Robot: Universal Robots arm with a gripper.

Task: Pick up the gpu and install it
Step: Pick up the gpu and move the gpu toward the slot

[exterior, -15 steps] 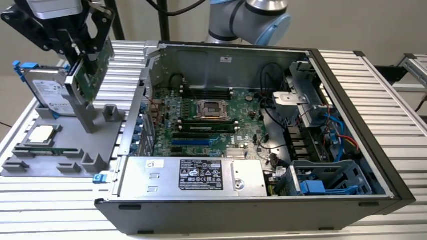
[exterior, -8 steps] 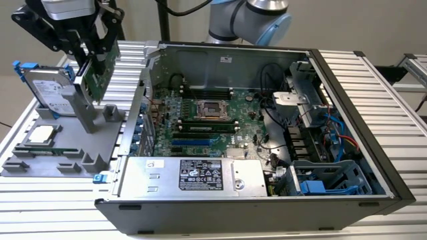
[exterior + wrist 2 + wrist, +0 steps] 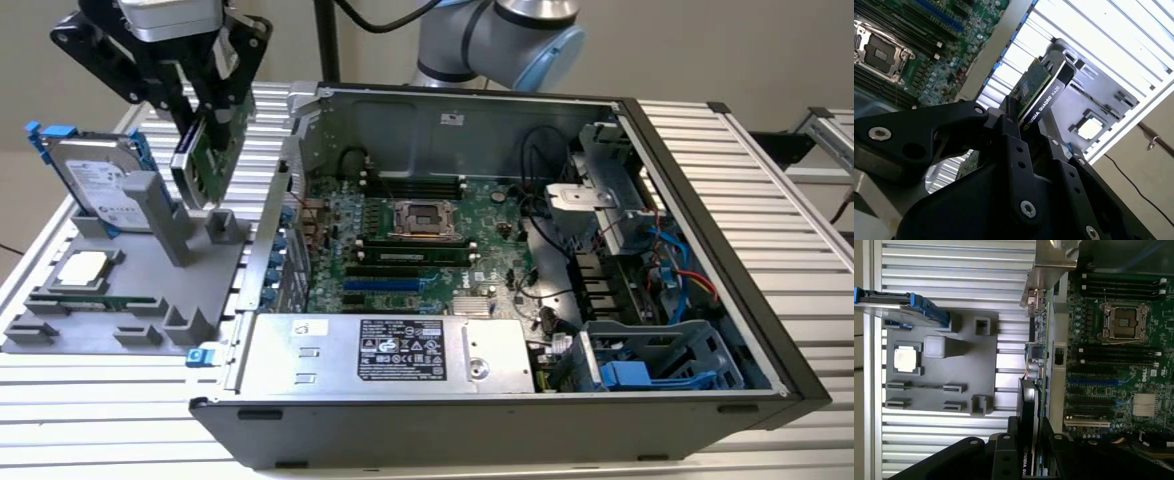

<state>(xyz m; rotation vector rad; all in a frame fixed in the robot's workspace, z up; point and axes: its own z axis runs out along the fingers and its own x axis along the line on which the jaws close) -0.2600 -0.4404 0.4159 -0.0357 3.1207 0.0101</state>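
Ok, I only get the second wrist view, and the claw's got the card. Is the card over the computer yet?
Observer: Not yet. In the exterior view the gripper holds the gpu upright above the grey stand, outside the open computer case.
Operator: What else is on that stand? I just see a little silver square.
Observer: A hard drive in a blue frame stands on edge at the stand's far end in the exterior view.
Operator: And what's inside the computer near the front?
Observer: A silver power supply box lies along the case's near side.
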